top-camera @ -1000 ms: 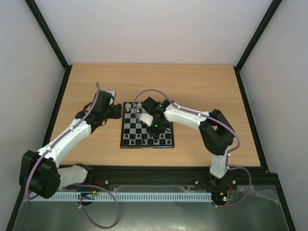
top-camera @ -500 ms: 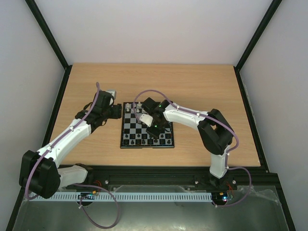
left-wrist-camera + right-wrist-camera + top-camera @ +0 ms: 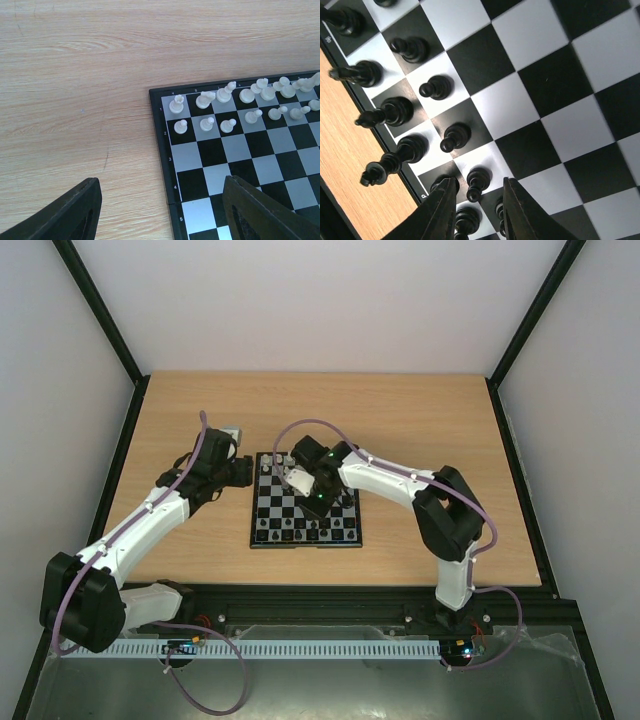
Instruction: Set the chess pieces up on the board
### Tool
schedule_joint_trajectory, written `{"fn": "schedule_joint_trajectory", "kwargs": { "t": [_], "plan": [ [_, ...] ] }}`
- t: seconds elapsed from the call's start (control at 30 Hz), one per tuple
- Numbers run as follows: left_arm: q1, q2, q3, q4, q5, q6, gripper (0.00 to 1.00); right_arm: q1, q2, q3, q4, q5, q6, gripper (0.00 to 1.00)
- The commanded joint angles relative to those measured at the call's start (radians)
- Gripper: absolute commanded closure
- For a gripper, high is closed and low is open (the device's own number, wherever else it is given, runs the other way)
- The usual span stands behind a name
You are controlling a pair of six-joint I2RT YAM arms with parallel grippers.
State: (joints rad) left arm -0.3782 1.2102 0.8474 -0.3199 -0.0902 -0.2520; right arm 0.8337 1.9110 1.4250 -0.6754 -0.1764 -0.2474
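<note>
left gripper (image 3: 162, 212): jaws wide, nothing in them, over the table (image 3: 75, 75) at the far-left corner of the board (image 3: 240, 165). Border there reads 1–5. white pieces (image 3: 225, 102) stand in two rows on the far side. right gripper (image 3: 478, 182): low over the black pieces (image 3: 395, 112) near side, jaws narrow, straddling a black pawn (image 3: 479, 178); can't tell if they touch it.

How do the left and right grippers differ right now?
The left gripper is wide open; the right gripper's fingers stand much closer together. The left gripper straddles the checkered chessboard's edge near the white chess pieces, one finger over the wooden table; the right gripper hangs over the black chess pieces, a black pawn showing between its fingers. Neither visibly grips anything.
</note>
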Motion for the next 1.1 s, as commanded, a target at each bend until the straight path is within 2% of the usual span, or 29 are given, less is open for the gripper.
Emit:
{"fn": "schedule_joint_trajectory", "kwargs": {
  "t": [0.0,0.2,0.33,0.43,0.5,0.63,0.7,0.73,0.93,1.07],
  "plan": [
    [0.004,-0.007,-0.005,0.003,0.0,-0.001,0.32,-0.007,-0.067,0.047,-0.079,0.001,0.002,0.7],
    [0.003,-0.028,-0.015,0.028,0.029,0.011,0.35,-0.104,-0.226,-0.023,-0.025,-0.034,0.011,0.66],
    [-0.007,-0.038,-0.019,0.039,0.01,0.02,0.36,-0.257,-0.381,-0.14,0.09,-0.076,0.033,0.65],
    [-0.009,-0.043,-0.022,0.051,0.018,0.024,0.36,-0.372,-0.505,-0.257,0.209,-0.107,0.078,0.6],
    [-0.015,-0.045,-0.02,0.053,0.023,0.02,0.35,-0.445,-0.601,-0.362,0.304,-0.113,0.115,0.51],
    [-0.039,-0.051,0.03,0.008,0.006,0.016,0.27,-0.631,-0.724,-0.475,0.447,-0.209,0.229,0.21],
    [-0.049,-0.055,0.072,-0.013,-0.003,0.015,0.18,-0.692,-0.757,-0.496,0.494,-0.229,0.27,0.05],
    [-0.051,-0.058,0.088,-0.018,-0.002,0.012,0.03,-0.707,-0.766,-0.499,0.513,-0.214,0.292,0.0],
    [-0.054,-0.068,0.198,-0.049,-0.031,-0.001,0.01,-0.718,-0.772,-0.42,0.509,-0.041,0.463,0.02],
    [-0.054,-0.077,0.287,-0.087,-0.065,0.021,0.01,-0.717,-0.808,-0.337,0.478,0.005,0.485,0.01]
  ]
}}
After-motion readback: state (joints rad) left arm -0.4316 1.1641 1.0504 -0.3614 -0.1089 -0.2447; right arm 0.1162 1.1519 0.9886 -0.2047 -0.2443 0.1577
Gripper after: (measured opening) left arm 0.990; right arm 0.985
